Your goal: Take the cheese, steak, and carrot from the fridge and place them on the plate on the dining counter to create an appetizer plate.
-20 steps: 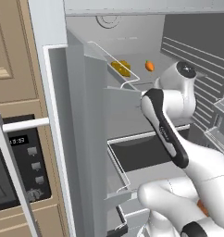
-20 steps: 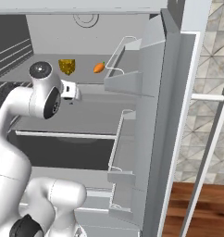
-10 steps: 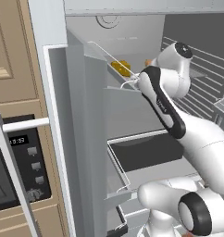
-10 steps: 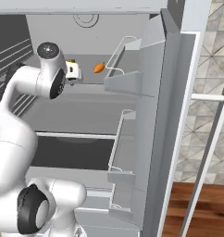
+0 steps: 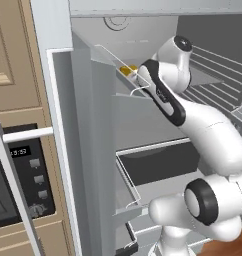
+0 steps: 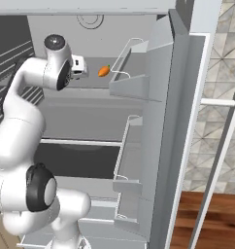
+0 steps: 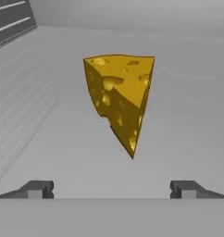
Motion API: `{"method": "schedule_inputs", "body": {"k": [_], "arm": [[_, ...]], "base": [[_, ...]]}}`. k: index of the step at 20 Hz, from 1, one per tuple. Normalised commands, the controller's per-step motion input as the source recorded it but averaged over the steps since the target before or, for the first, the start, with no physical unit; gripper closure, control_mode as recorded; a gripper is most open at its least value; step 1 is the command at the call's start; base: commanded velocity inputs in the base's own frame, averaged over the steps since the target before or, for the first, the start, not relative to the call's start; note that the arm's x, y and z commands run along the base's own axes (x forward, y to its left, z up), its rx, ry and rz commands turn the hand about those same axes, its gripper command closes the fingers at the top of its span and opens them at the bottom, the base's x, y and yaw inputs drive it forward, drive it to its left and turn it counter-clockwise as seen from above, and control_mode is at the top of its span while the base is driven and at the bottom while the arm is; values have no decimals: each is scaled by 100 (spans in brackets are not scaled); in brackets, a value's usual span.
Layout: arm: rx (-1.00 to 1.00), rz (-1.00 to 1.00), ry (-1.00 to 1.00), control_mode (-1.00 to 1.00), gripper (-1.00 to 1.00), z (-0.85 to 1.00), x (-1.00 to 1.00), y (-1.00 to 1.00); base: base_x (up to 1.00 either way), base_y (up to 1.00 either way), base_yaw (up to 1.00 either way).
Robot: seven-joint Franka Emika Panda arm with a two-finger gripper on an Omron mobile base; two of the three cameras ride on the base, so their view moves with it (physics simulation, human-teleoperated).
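Tool (image 7: 112,189) spread wide; cheese (image 7: 119,95) ahead, wedge tip pointing toward tool.

The cheese (image 7: 119,96), a yellow holed wedge, stands on the grey upper shelf of the open fridge (image 6: 153,121); the small orange carrot (image 6: 104,71) lies on that shelf nearer its right edge.

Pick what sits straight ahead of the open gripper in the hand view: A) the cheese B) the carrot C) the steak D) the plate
A: the yellow holed cheese wedge sits centred on the grey fridge shelf, ahead of the gripper, whose tips stand wide apart and clear of it.
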Motion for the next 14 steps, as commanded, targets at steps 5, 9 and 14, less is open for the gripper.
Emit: {"method": "schedule_inputs", "body": {"k": [5, 9, 14], "arm": [[0, 0, -2, -100, -100, 0, 55, 0], [0, 0, -1, -100, -100, 0, 58, 6], [0, 0, 0, -100, -100, 0, 60, 14]], "base": [[0, 0, 0], [0, 0, 0], [0, 0, 0]]}}
